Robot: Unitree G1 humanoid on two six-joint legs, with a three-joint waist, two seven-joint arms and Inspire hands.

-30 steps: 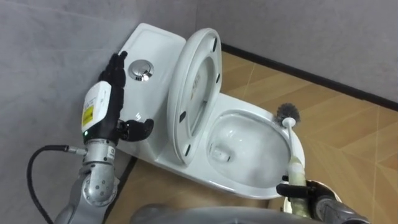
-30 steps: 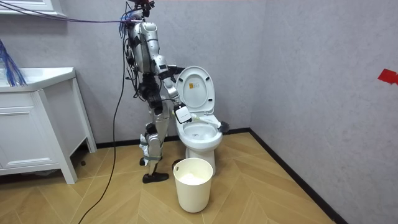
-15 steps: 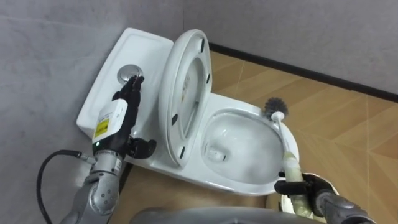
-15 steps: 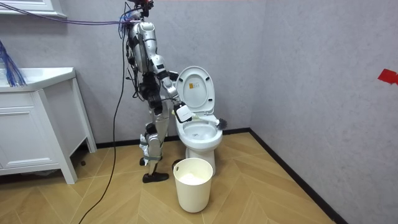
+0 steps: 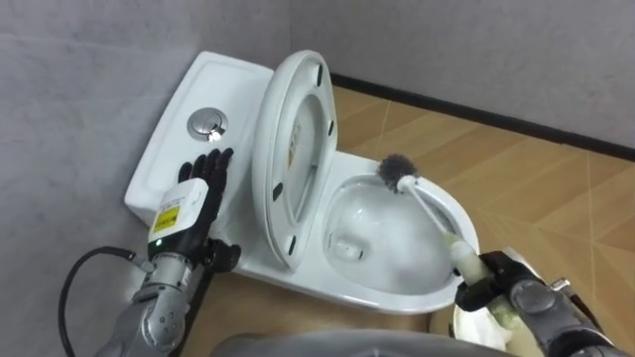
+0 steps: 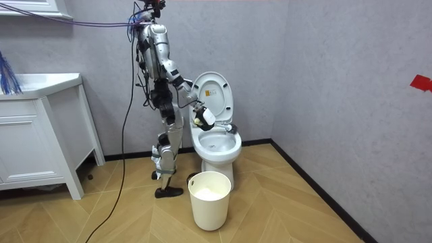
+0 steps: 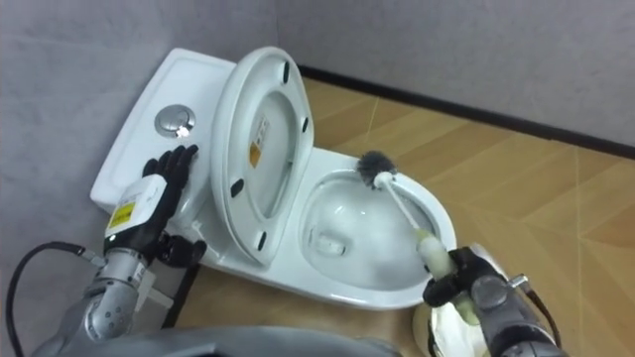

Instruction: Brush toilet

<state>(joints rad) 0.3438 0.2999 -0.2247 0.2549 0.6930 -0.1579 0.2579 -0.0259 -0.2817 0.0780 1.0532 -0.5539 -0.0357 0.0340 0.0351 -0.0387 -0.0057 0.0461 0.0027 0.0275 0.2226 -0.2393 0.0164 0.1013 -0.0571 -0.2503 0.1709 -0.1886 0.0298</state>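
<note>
Left eye view: the left hand (image 5: 195,188) lies on the near end of the tank (image 5: 164,149) top; its black fingers are straight and a bit spread, holding nothing; the tips stop just short of the round shiny flush button (image 5: 206,122); I cannot tell if the palm presses down.

The right hand (image 5: 491,286) is in the lower right corner; its dark fingers are curled tight round the thick cream end of the toilet brush (image 5: 429,212); part of the arm behind it is cut off by the edge.

The brush has a thin white stick and a fuzzy dark grey ball of bristles; the ball is at the far rim of the bowl, near the lid (image 5: 294,149); it is hard to see if it touches the rim.

The toilet (image 5: 362,295) is white, smooth and shiny, with a boxy tank and an egg-shaped bowl; the lid stands up and covers a strip of the tank.

The floor (image 5: 516,188) is brown wood in slanted planks; the wall (image 5: 99,50) is grey.

In the room view the robot stands close beside the toilet, on the room view's left of it; a round white bin (image 6: 210,199) stands on the floor in front of the toilet.
</note>
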